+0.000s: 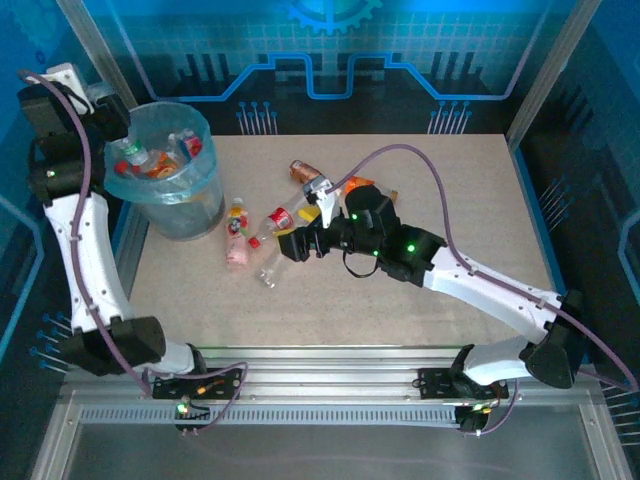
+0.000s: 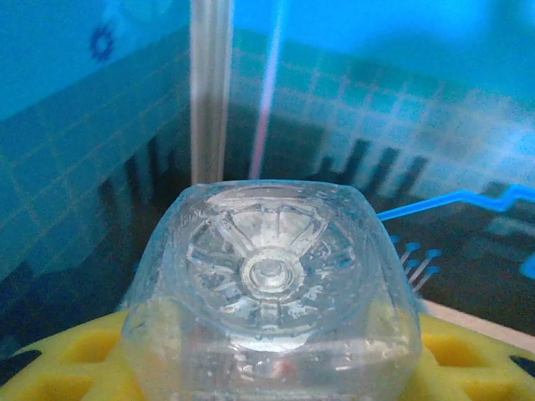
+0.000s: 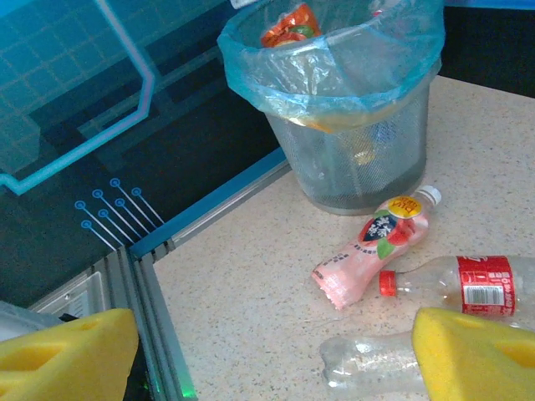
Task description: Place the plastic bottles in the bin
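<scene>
We see the L arm raised high at the back-left corner. Its left fingers [image 2: 58, 359] are clamped on a clear bottle [image 2: 272, 284], ribbed round base twd the cam, by the rim of the bin [image 1: 195, 205], a grey mesh bucket w/ a pale blue bag. The R arm is stretched well above the surface [image 1: 450, 200]; the right fingers [image 3: 476, 351] are wide apart w/ nothing btw the yellow pads. Just beside one pad lies a crushed bottle [image 3: 368, 363], clear, no label. Nearby are a red-label bottle [image 3: 468, 284] w/ red cap and a squashed pink bottle [image 3: 376, 246] w/ white cap; text unreadable
</scene>
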You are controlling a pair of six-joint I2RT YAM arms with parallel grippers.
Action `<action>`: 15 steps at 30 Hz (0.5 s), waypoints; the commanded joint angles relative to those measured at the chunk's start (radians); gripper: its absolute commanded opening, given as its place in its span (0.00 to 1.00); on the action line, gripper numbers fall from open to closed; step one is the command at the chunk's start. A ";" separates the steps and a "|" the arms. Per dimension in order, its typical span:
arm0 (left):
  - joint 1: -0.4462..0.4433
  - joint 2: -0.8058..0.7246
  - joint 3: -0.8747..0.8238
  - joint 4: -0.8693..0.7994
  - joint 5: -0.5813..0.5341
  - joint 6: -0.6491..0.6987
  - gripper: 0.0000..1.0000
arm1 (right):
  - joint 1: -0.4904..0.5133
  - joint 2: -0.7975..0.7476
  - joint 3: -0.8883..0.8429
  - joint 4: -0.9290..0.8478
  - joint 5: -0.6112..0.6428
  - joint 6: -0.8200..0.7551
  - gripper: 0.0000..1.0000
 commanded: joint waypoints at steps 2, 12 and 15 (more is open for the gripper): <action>0.042 0.060 0.057 -0.023 -0.016 0.072 0.49 | 0.017 0.022 0.052 0.008 -0.050 -0.030 0.86; 0.040 0.145 0.035 -0.038 0.000 0.158 0.55 | 0.027 0.062 0.110 -0.045 -0.079 -0.075 0.85; 0.029 0.158 0.032 -0.045 0.028 0.146 0.70 | 0.037 0.064 0.108 -0.047 -0.074 -0.072 0.85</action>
